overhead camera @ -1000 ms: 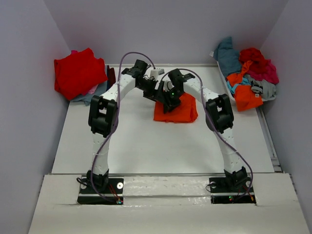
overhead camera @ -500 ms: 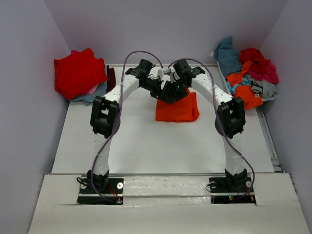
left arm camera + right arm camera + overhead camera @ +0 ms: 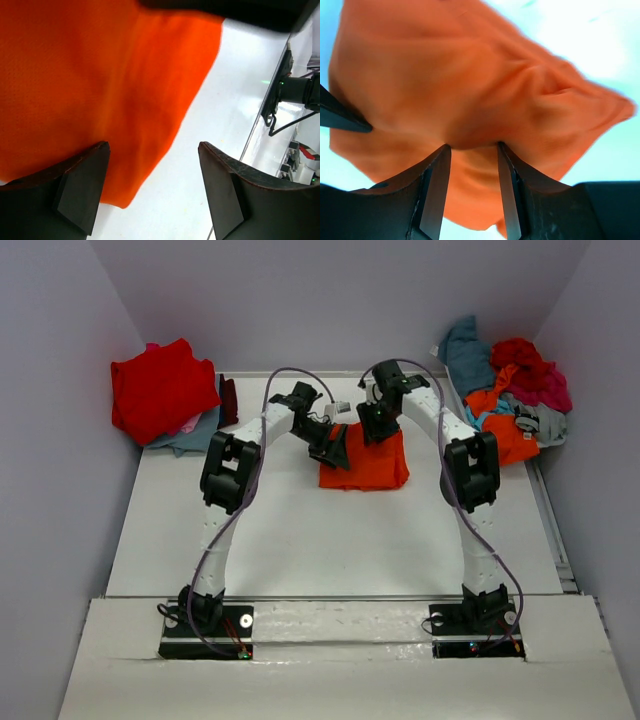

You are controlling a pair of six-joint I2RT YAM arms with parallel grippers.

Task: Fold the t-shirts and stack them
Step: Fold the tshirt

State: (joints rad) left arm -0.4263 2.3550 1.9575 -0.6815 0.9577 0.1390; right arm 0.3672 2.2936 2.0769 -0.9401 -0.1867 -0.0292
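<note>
A bright orange t-shirt (image 3: 368, 466) lies folded in the middle of the white table (image 3: 300, 530). My right gripper (image 3: 375, 426) stands at its far edge, jaws part open above the orange cloth (image 3: 470, 90); a gap shows between the right gripper's fingers in the wrist view. My left gripper (image 3: 333, 446) is at the shirt's left edge, jaws wide open. In the left wrist view the orange shirt (image 3: 100, 75) hangs beside one finger of the left gripper (image 3: 153, 146), with nothing between the fingers.
A folded stack topped by a red t-shirt (image 3: 155, 388) sits at the back left, grey cloth (image 3: 188, 436) under it. A loose pile of teal, red, magenta, orange and grey shirts (image 3: 510, 390) fills the back right. Walls close in on both sides.
The right gripper has swung towards the back and right. The right gripper went from the shirt's left part to its far edge, and the shirt shifted slightly right.
</note>
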